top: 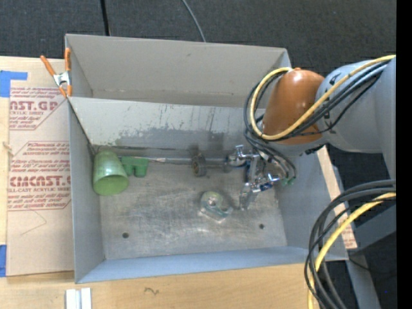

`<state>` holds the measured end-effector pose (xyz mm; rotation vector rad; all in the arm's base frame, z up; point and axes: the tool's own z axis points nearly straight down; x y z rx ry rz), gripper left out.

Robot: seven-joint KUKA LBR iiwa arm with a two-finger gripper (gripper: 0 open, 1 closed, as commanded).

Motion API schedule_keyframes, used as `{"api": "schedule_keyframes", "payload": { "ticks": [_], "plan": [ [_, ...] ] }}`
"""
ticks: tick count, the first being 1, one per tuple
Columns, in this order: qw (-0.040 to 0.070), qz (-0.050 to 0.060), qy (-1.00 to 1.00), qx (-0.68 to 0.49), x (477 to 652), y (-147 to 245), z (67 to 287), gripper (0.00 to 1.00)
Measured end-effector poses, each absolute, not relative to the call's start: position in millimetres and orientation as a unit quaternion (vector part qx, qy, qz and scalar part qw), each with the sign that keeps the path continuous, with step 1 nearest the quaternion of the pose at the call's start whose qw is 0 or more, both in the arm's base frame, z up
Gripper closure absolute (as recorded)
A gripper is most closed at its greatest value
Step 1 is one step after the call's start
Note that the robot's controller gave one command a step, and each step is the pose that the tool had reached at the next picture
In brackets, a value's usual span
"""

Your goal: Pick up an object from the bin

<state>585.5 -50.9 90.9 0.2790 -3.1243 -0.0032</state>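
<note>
**A:** Where is the claw (248, 197) sitting?

**B:** Low over the floor of the bin (193, 240), on the arm's side. I cannot tell whether it is released or clenched, so check that yourself. Nothing visibly sits in it.

**A:** What lies closest to it?

**B:** A small clear lump (214, 206), just beside the claw on the side away from the arm, lying alone on the floor. I'd judge that your likeliest pick.

**A:** How do I take it well?

**B:** Centre the claw over the lump before you go down. It looks offset now, and coming down at the edge would likely nudge the lump away. It seems light and see-through, perhaps crushable, so close gently and lift straight up.

**A:** Anything to avoid?

**B:** The thin rod (164, 159) runs away from the claw along the back, with its near end close by, so keep off it. The green cup (109, 172) and small green piece (136, 167) lie well apart from the claw.
</note>
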Motion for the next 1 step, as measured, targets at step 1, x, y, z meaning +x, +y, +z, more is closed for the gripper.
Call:
{"api": "schedule_keyframes", "payload": {
  "ticks": [1],
  "plan": [
    [-0.002,0.000,-0.968,0.250,542.0,-28.7,75.7,0.00]
  ]
}}
